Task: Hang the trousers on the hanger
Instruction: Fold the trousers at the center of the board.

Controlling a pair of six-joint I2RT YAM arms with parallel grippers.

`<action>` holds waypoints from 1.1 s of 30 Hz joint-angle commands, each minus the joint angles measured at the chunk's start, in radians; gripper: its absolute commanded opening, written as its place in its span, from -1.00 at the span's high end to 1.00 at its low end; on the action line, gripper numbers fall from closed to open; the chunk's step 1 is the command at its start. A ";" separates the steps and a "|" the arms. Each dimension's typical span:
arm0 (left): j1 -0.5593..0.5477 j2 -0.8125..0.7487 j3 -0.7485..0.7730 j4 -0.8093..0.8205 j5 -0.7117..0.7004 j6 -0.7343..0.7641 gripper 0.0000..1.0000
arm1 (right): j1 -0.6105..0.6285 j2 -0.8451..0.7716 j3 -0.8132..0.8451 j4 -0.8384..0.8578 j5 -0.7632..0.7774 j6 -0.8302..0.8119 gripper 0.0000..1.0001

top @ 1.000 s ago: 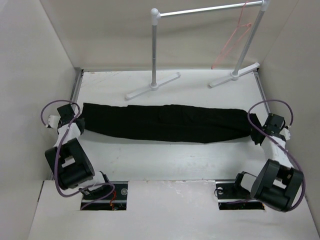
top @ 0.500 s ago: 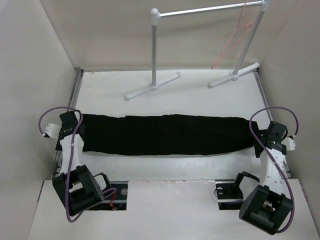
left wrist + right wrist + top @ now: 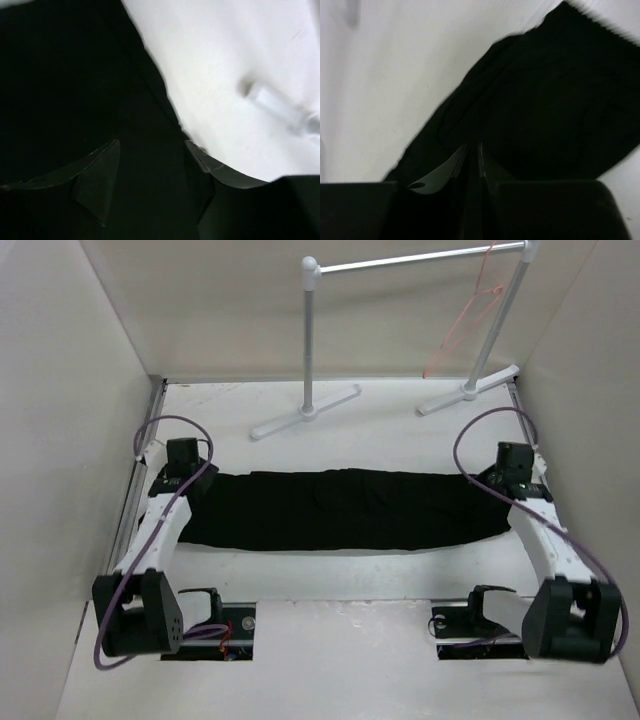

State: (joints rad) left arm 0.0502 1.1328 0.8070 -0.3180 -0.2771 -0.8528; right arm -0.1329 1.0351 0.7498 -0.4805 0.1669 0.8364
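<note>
Not much done at this point, I reckon. The trousers [image 3: 345,510] lay flat in a long strip across the table [image 3: 400,430], and the hanger [image 3: 462,325] hung on the rack [image 3: 310,340] at the far right, well apart from them. The left gripper [image 3: 150,170] was spread open over the cloth. The right gripper [image 3: 470,160] was pinched nearly together at the other end, and I couldn't tell if it had fabric. All the draping was left.
</note>
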 commanded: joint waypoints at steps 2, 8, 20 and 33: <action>0.027 0.094 -0.086 0.135 0.099 -0.020 -0.01 | 0.022 0.163 0.004 0.131 -0.127 -0.053 0.70; 0.242 0.183 -0.219 0.281 0.162 -0.077 -0.02 | -0.125 0.318 -0.007 0.180 -0.138 -0.037 0.73; 0.380 0.298 -0.143 0.353 0.205 -0.130 -0.08 | -0.218 0.404 0.043 0.186 -0.092 0.009 0.71; 0.040 0.061 0.027 0.240 0.170 -0.108 -0.48 | -0.229 -0.071 -0.022 0.010 -0.089 0.035 -0.55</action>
State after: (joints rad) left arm 0.1585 1.2335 0.8070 -0.0208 -0.0906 -0.9897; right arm -0.2951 1.0622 0.7811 -0.3847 0.0219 0.8478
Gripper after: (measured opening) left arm 0.739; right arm 0.766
